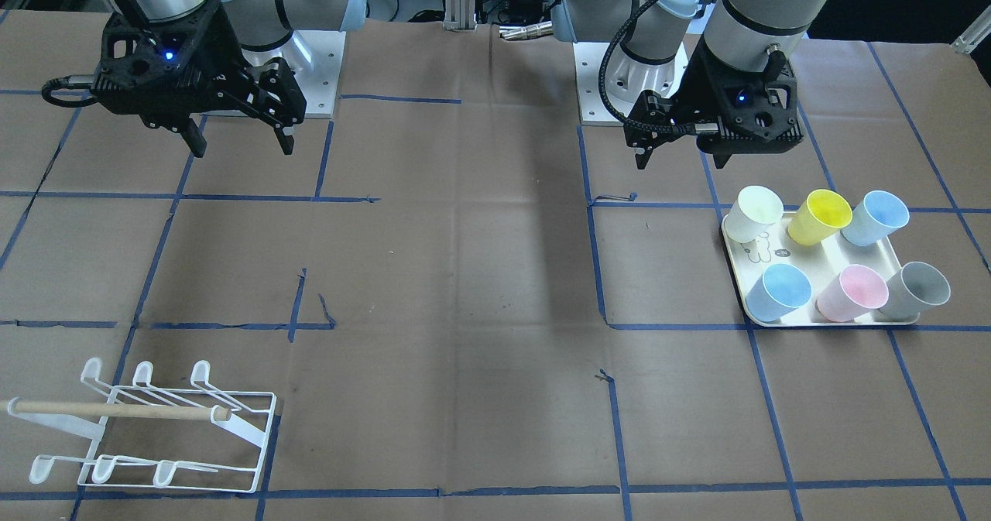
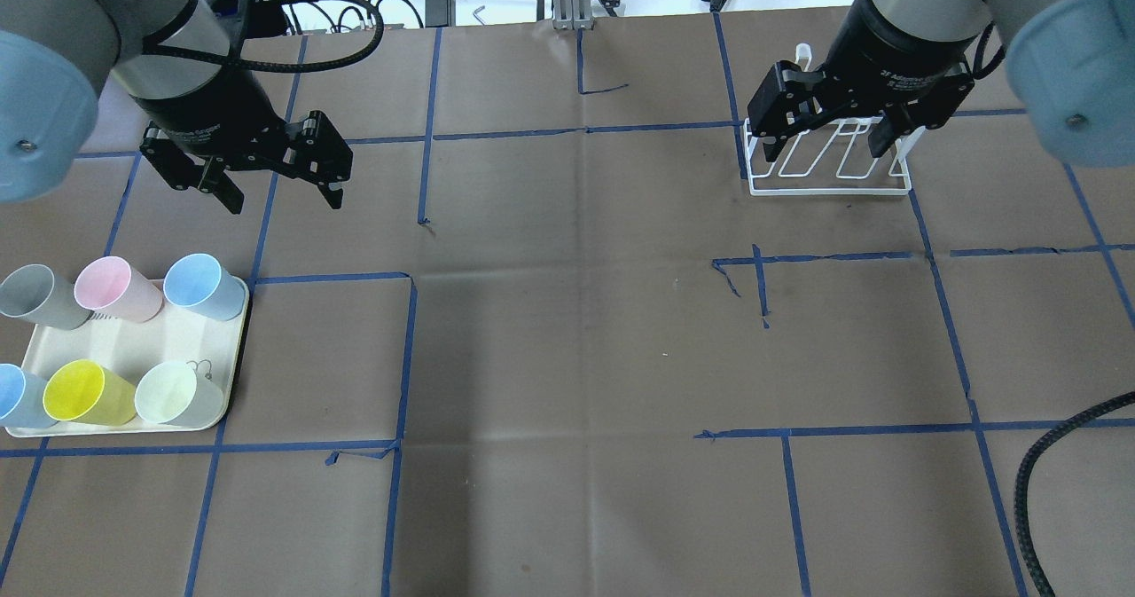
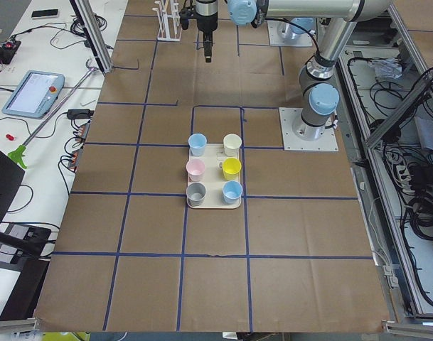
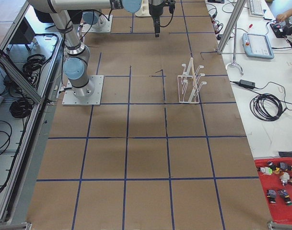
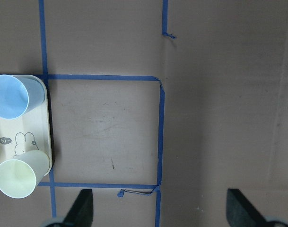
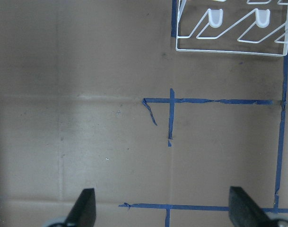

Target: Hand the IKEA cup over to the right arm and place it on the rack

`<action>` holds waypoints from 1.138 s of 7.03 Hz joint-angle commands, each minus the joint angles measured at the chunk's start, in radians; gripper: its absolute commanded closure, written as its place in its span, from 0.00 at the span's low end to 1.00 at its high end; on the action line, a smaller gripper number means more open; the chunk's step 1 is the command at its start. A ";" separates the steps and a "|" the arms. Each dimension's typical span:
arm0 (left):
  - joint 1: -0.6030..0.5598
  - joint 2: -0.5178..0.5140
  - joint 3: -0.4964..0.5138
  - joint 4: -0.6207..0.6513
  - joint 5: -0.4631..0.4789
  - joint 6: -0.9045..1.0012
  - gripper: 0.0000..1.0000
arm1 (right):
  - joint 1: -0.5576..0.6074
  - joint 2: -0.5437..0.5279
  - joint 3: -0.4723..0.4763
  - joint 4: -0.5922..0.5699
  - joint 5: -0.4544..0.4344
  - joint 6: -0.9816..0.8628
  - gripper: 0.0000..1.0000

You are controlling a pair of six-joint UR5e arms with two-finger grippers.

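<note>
Several IKEA cups stand on a cream tray [image 1: 824, 251]: white [image 1: 754, 213], yellow [image 1: 819, 217], two blue, pink and grey. My left gripper [image 1: 681, 161] hangs open and empty above the table, just behind the tray; it also shows in the overhead view [image 2: 284, 200]. My right gripper [image 1: 242, 149] is open and empty, high over the other half of the table. The white wire rack [image 1: 155, 428] with a wooden dowel stands at the far edge. In the overhead view the right gripper [image 2: 826, 152] hangs in front of the rack [image 2: 833, 180].
Brown paper with blue tape lines covers the table. The left wrist view shows the tray's corner [image 5: 39, 137] with a blue cup [image 5: 9, 97] and the white cup [image 5: 18, 177]. The right wrist view shows the rack's base [image 6: 229, 42].
</note>
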 commanded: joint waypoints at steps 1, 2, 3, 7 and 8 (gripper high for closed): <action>0.000 0.000 -0.002 0.000 0.000 0.000 0.00 | 0.000 0.000 0.002 0.000 0.000 0.000 0.00; 0.000 0.000 -0.001 0.001 0.000 0.000 0.00 | 0.000 0.000 0.002 0.000 0.000 0.000 0.00; 0.000 0.000 -0.002 0.000 -0.002 0.000 0.00 | 0.000 0.000 0.003 0.001 0.000 0.000 0.00; 0.000 0.000 -0.007 0.000 -0.005 0.003 0.00 | 0.000 0.000 0.006 0.001 0.000 0.000 0.00; 0.002 0.002 -0.007 0.000 -0.005 0.017 0.00 | 0.000 0.000 0.005 0.000 -0.001 0.000 0.00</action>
